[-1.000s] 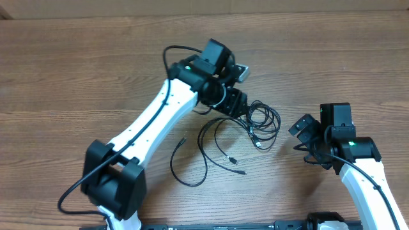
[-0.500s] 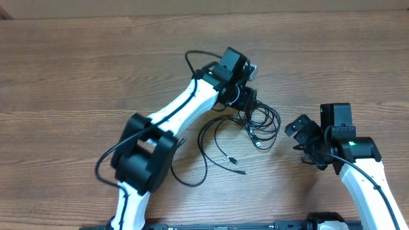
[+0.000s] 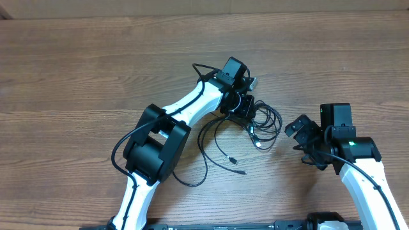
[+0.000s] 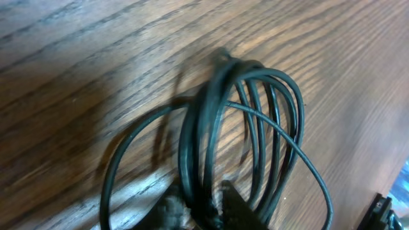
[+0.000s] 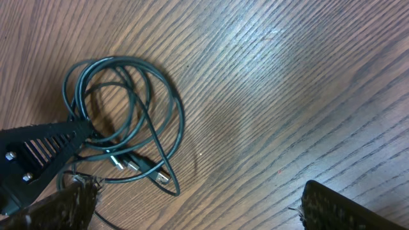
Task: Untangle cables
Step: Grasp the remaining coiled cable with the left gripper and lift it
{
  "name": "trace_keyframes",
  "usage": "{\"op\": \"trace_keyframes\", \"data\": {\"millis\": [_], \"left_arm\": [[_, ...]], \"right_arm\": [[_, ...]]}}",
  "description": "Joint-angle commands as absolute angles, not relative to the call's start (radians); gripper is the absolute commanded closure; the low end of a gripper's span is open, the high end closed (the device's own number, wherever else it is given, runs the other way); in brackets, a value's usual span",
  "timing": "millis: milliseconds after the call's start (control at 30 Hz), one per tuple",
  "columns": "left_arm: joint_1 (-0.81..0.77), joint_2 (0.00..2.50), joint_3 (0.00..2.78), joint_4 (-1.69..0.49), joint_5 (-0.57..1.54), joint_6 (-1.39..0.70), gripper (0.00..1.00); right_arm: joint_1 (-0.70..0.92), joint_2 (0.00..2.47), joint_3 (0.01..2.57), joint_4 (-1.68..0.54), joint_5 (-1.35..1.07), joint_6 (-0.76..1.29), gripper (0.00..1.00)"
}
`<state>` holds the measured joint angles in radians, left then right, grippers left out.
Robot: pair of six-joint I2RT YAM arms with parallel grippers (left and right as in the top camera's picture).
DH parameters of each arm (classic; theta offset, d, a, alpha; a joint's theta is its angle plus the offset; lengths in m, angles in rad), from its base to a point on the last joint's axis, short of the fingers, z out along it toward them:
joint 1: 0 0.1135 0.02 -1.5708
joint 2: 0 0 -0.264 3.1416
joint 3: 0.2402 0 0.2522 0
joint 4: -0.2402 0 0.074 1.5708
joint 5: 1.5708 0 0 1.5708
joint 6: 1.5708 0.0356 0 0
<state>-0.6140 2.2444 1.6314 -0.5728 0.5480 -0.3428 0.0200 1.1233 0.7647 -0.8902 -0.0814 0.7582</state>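
Note:
The cables are thin black cords. A coiled bunch (image 3: 267,120) lies mid-table, with looser loops and plug ends (image 3: 211,150) trailing to its left and front. My left gripper (image 3: 248,108) is at the coil's left edge; in the left wrist view its jaws (image 4: 204,207) are shut on several strands of the coil (image 4: 255,128). My right gripper (image 3: 299,132) is open and empty just right of the coil. Its view shows the coil (image 5: 121,121), silver-tipped plugs (image 5: 163,176), and its wide-apart fingers (image 5: 204,211).
The wooden table (image 3: 77,76) runs to a far edge at the top of the overhead view. The left arm's white links (image 3: 185,108) stretch across the middle left, above the loose loops. The right arm (image 3: 358,166) stands at the front right.
My left arm has swung right and its gripper has moved onto the coil's left edge. My right gripper has turned slightly. The cables have barely moved.

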Motion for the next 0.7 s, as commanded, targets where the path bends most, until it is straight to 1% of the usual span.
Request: {"op": "trace_keyframes", "data": {"millis": [0, 67, 133, 267, 367, 400, 533, 600, 633, 667], "left_arm": [[-0.618, 2.261, 1.645, -0.564, 0.602, -0.336, 0.91], [-0.614, 2.26, 1.647, -0.564, 0.613, -0.33, 0.96], [-0.607, 2.26, 1.653, -0.564, 0.636, -0.317, 0.96], [-0.584, 2.246, 1.678, -0.566, 0.712, -0.309, 0.96], [-0.58, 2.218, 1.696, -0.578, 0.73, -0.275, 0.96], [-0.58, 2.204, 1.701, -0.584, 0.73, -0.257, 0.96], [-0.585, 2.122, 1.705, -0.619, 0.722, -0.175, 0.96], [-0.592, 2.076, 1.705, -0.638, 0.703, -0.152, 0.96], [-0.595, 2.057, 1.705, -0.645, 0.694, -0.146, 0.96], [-0.597, 2.039, 1.705, -0.649, 0.696, -0.134, 0.96]], "right_arm": [[0.017, 1.12, 0.79, -0.884, -0.085, 0.751, 0.0], [0.017, 1.12, 0.79, -0.883, -0.086, 0.751, 0.0], [0.017, 1.12, 0.79, -0.874, -0.104, 0.749, 0.0], [0.017, 1.12, 0.79, -0.807, -0.256, 0.626, 0.0], [0.017, 1.12, 0.79, -0.77, -0.331, 0.615, 0.0], [0.017, 1.12, 0.79, -0.762, -0.345, 0.616, 0.02], [0.017, 1.12, 0.789, -0.743, -0.369, 0.62, 0.13], [0.017, 1.12, 0.789, -0.729, -0.408, 0.62, 0.24], [0.017, 1.12, 0.789, -0.717, -0.435, 0.621, 0.31], [0.017, 1.12, 0.789, -0.704, -0.462, 0.624, 0.35]]}}
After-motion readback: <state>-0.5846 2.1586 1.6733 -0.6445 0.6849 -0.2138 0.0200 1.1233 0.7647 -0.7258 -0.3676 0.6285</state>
